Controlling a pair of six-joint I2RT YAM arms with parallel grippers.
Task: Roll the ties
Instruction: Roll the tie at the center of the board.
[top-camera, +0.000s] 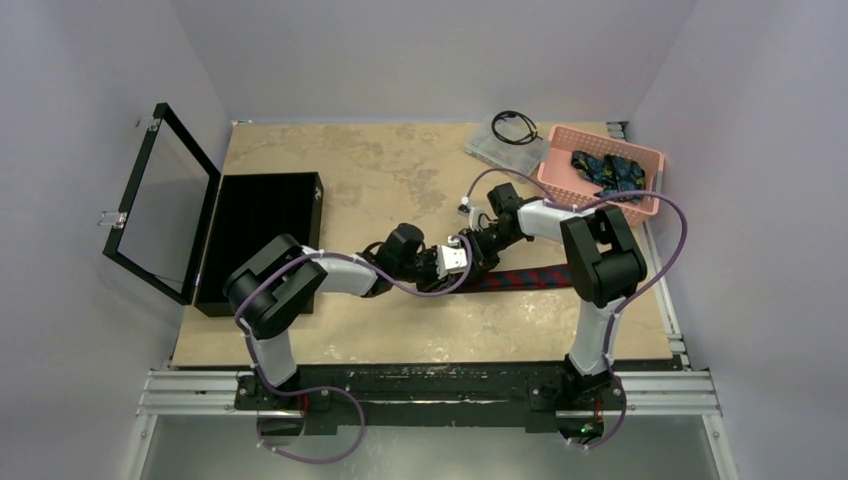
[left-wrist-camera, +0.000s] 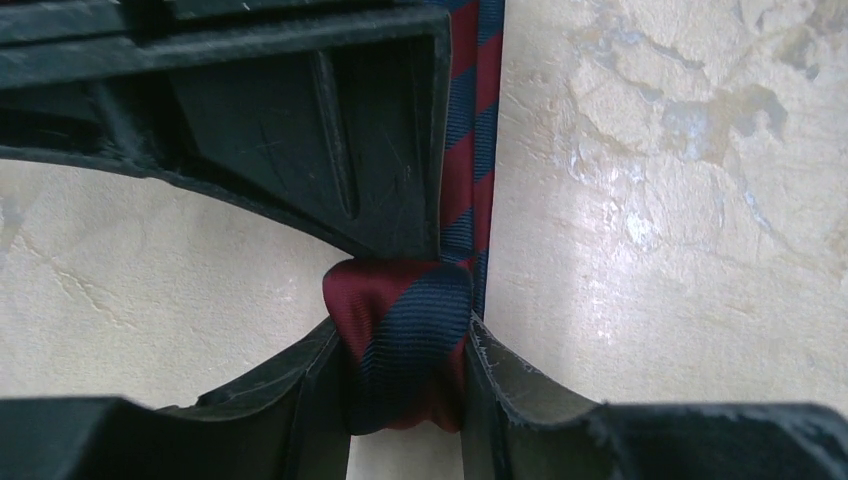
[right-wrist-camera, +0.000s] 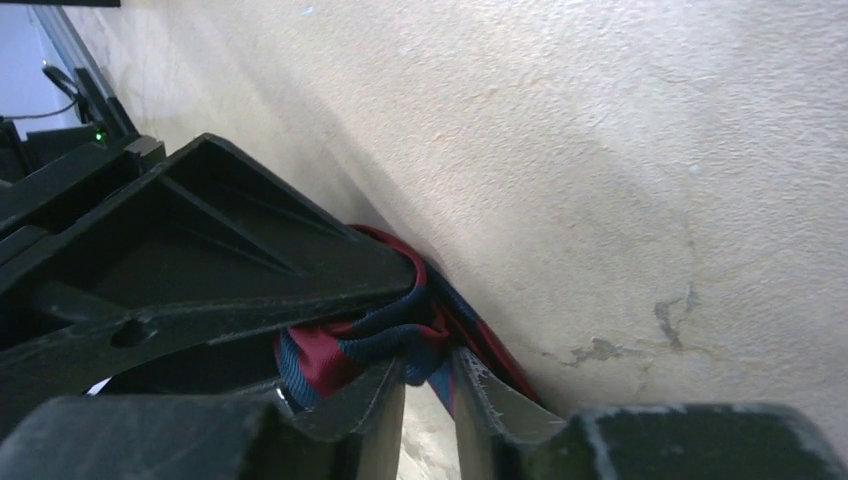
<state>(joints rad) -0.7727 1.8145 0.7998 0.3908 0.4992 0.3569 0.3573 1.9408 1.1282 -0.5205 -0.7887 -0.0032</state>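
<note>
Tabletop (top-camera: 400, 170): pink basket (top-camera: 648, 153) of blue ties (top-camera: 606, 171)

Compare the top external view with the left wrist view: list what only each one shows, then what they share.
Only the top view: the open black case at the left, the pink basket holding blue-green ties, the clear box, and both arms whole. Only the left wrist view: the rolled end of the maroon striped tie, wedged between the fingers of the left gripper, its stripes sharp. Both: that tie, running on flat past the roll, and the beige table.
</note>
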